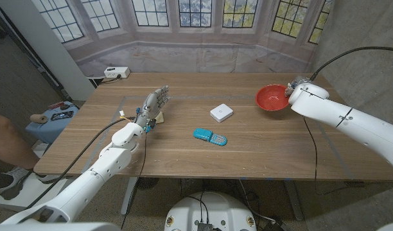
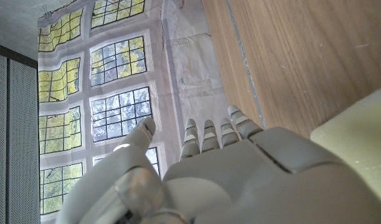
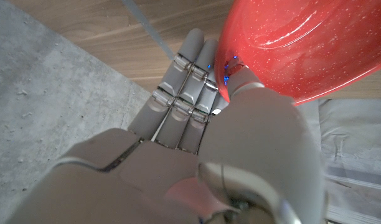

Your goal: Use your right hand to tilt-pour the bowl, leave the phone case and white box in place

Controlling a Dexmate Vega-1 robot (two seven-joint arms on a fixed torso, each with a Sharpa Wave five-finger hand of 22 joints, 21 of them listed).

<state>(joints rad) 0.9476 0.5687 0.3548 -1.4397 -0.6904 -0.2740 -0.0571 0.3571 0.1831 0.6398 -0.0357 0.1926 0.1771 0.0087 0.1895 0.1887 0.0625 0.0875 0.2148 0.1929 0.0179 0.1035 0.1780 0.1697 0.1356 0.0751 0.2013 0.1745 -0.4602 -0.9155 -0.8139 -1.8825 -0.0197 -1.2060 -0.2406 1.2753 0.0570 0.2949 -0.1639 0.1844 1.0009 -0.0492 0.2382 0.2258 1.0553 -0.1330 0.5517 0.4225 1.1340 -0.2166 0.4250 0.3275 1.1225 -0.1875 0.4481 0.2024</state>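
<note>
A red bowl (image 1: 271,98) hangs tilted toward the table's middle at the far right, its inside facing the camera. My right hand (image 1: 295,89) holds it by the rim on its right side; in the right wrist view the thumb lies inside the bowl (image 3: 290,46) and the fingers (image 3: 184,93) behind it. A white box (image 1: 221,113) sits at mid-table, and a teal phone case (image 1: 210,136) lies just in front of it. My left hand (image 1: 153,106) hovers over the left part of the table, fingers stretched out and apart, holding nothing.
A pale yellow block (image 1: 160,118) lies beside my left hand. A white power strip (image 1: 116,72) sits at the far left corner. A person's leg (image 1: 10,138) and a stool with items (image 1: 55,119) are off the table's left edge.
</note>
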